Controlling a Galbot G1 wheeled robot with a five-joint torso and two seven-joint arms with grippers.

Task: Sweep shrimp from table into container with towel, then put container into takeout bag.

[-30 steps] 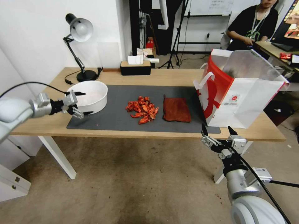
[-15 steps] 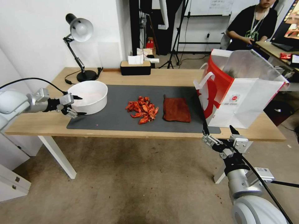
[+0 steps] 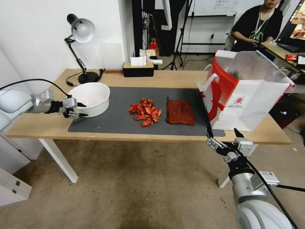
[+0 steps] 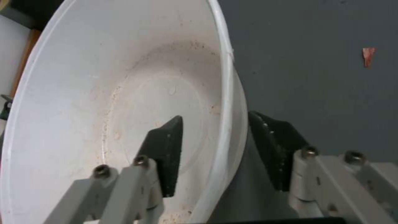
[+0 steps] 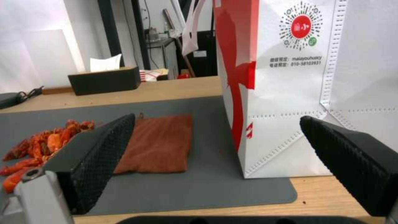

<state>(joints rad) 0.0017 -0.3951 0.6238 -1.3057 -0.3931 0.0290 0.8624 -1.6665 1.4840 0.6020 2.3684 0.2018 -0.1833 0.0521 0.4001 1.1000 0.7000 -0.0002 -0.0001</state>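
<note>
Left gripper point(image 3: 82, 109) at container point(image 3: 92, 95) rim, fingers spread astride wall, one inside, one outside. Right gripper point(image 3: 223, 136) spread wide, near table point(image 3: 171, 78) front edge.

Left hand point(image 4: 215, 146) astride the container point(image 4: 83, 93) rim, fingers apart.

place: lab or studio | evidence: tripod stands point(image 3: 178, 44), whiteboard point(image 3: 222, 7), desk lamp point(image 3: 79, 41), bare concrete floor point(image 3: 136, 184)
</note>
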